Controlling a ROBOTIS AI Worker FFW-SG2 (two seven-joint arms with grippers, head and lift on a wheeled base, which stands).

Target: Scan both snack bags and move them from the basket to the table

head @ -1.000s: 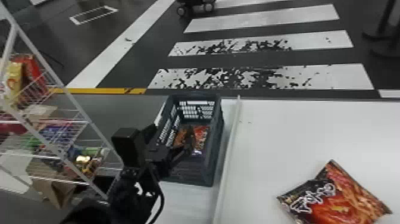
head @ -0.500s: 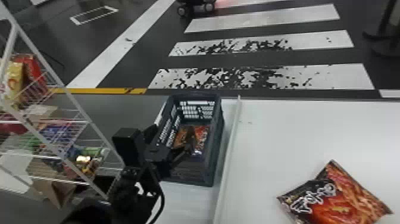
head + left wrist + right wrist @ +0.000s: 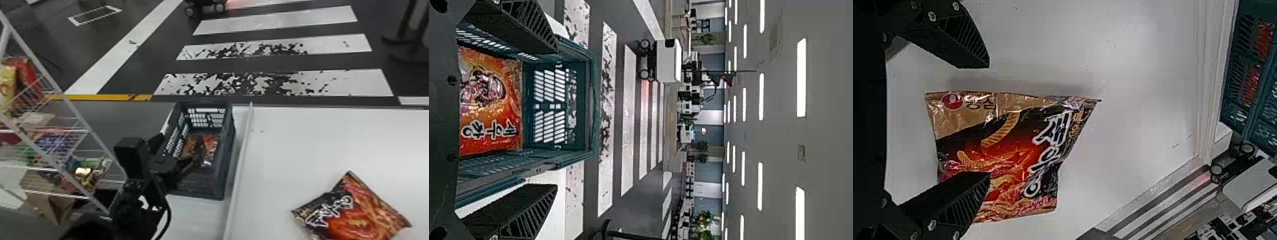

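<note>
A white wire shelf rack [image 3: 78, 118] stands beside a dark floor [image 3: 134, 76] with white stripes [image 3: 274, 81].

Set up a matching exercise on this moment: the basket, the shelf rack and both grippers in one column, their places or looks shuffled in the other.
1. Basket
2. Shelf rack
3. Left gripper
4. Right gripper

A. Open, near the snack bag on the table
B. Dark, with slotted walls
C. Open, at the basket
D. White wire, at the robot's left

Pairs: 1-B, 2-D, 3-C, 4-A
</note>
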